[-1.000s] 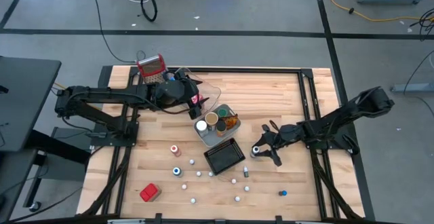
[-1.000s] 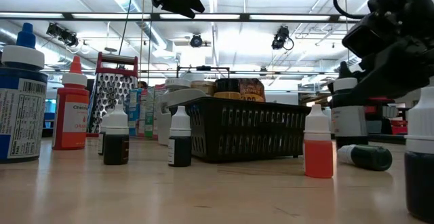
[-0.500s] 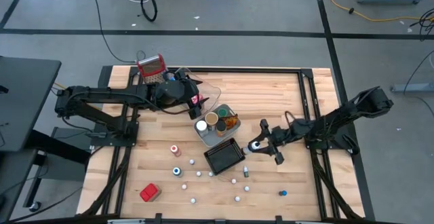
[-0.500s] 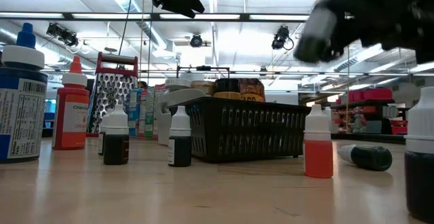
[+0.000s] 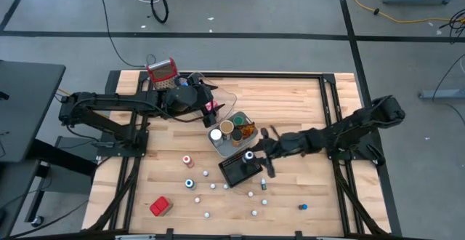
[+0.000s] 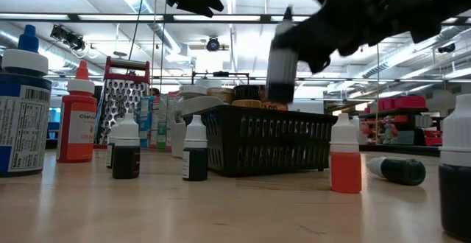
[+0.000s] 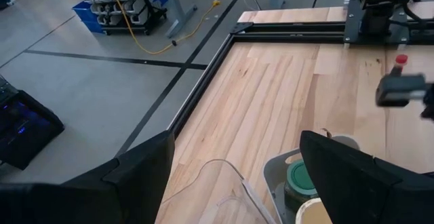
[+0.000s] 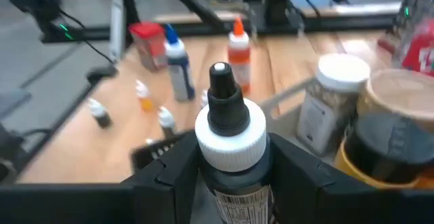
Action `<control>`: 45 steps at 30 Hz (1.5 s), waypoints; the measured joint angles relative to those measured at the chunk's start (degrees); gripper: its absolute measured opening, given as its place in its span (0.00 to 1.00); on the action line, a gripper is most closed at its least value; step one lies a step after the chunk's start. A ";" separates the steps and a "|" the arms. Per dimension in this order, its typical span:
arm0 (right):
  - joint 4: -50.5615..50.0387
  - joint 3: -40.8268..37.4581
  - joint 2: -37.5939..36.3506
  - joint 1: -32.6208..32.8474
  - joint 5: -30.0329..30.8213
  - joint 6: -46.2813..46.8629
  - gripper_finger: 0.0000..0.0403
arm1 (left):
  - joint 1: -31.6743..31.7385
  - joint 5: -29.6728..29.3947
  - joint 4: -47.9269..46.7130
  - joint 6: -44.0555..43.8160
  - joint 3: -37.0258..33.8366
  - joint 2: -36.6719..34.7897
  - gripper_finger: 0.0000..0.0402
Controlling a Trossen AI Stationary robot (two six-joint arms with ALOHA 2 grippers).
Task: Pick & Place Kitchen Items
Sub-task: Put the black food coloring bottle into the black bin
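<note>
High view shows us mid-carry: our right gripper (image 5: 251, 158) is reaching across the table and hangs over the black basket (image 5: 234, 173), its fingers (image 8: 169, 173) closed around a small dark dropper bottle (image 8: 230, 139) with a white collar. The bottle stands upright in the grip, long axis vertical, black nozzle pointing up; the low view agrees, with the bottle (image 6: 280, 59) hanging above the basket's rim (image 6: 268, 114).

We judge the job partly done. The grey tray (image 5: 215, 146) beside the basket already holds about 4 jars (image 5: 227, 127). The basket itself looks empty. Still loose on the wood are a red carton (image 5: 160, 206), an orange-capped bottle (image 5: 187, 160), a blue-capped bottle (image 5: 189, 183), a blue cap (image 5: 303, 206) and at least 6 small white-capped bottles (image 5: 207, 214).

Our left gripper (image 5: 210, 109) waits over the clear tray (image 5: 225, 99) near the grater (image 5: 162, 73), fingers spread wide and empty.
</note>
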 joint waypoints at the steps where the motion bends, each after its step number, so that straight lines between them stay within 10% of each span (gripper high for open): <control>1: -0.04 0.45 1.22 -0.03 0.53 0.02 0.39 | 0.00 0.00 0.00 0.00 0.00 0.01 0.81; 45: -0.62 0.77 10.53 -1.97 8.88 5.92 0.49 | 0.02 0.02 -0.02 -0.02 0.00 0.00 0.81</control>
